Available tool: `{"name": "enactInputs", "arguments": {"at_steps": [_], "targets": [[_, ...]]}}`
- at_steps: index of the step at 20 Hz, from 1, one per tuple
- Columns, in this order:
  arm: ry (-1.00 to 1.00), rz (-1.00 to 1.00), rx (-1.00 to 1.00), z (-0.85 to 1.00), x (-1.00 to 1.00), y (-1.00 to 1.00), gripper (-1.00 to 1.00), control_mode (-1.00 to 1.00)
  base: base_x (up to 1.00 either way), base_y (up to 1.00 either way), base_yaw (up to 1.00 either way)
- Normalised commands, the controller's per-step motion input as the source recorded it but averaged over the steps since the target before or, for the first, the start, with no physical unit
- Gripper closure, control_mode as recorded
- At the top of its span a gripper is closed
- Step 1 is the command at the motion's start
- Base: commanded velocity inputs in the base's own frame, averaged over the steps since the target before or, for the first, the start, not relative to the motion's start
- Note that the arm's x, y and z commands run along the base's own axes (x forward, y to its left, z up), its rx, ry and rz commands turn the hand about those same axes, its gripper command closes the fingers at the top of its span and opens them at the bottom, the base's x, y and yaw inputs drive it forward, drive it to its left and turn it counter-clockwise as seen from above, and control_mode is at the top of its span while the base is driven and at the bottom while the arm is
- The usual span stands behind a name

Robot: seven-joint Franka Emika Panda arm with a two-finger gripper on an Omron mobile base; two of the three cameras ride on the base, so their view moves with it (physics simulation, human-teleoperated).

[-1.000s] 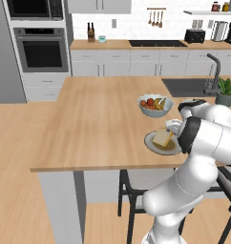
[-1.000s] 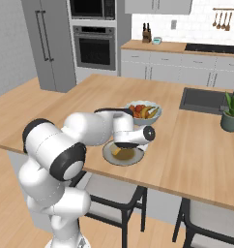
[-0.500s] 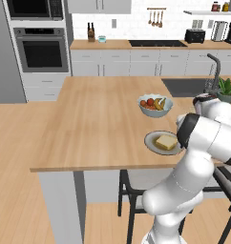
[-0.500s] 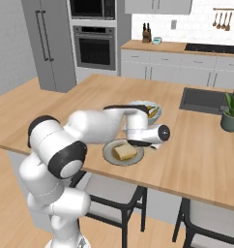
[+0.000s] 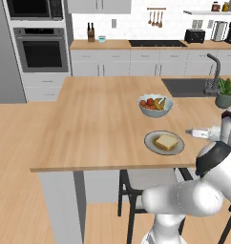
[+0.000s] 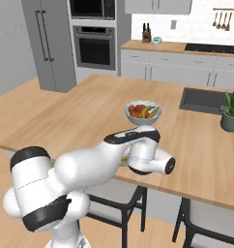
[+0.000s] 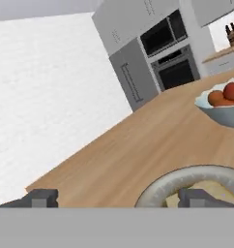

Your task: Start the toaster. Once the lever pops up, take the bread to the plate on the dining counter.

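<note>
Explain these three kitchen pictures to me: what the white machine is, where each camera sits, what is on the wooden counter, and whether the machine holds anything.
The white machine is a robot arm on a driving base, in a rendered kitchen. Two cameras ride on the base behind the arm, one to its left and one to its right. The third sits on the hand and looks along its two dark fingertips, which stand apart with nothing between them. On the dining counter lies a grey plate with the bread resting on it, and beside it a bowl of fruit. The black toaster stands far back on the rear worktop. A potted plant sits by the sink.
</note>
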Motion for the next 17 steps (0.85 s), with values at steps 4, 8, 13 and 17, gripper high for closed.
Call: {"name": "enactInputs", "arguments": {"at_steps": [4,8,13,17], "targets": [[-0.53,0.30,-0.05,0.32,-0.82,0.55,-1.00,-1.00,0.00,0.00,0.00],[-0.60,0.20,-0.10,0.96,-0.75,0.72,-1.00,-1.00,0.00,0.00,0.00],[-0.60,0.23,-0.11,0.94,-0.62,0.70,-1.00,-1.00,0.00,0.00,0.00],[-0.18,0.09,0.00,0.10,-0.17,0.16,-1.00,-1.00,0.00,0.00,0.00]]}}
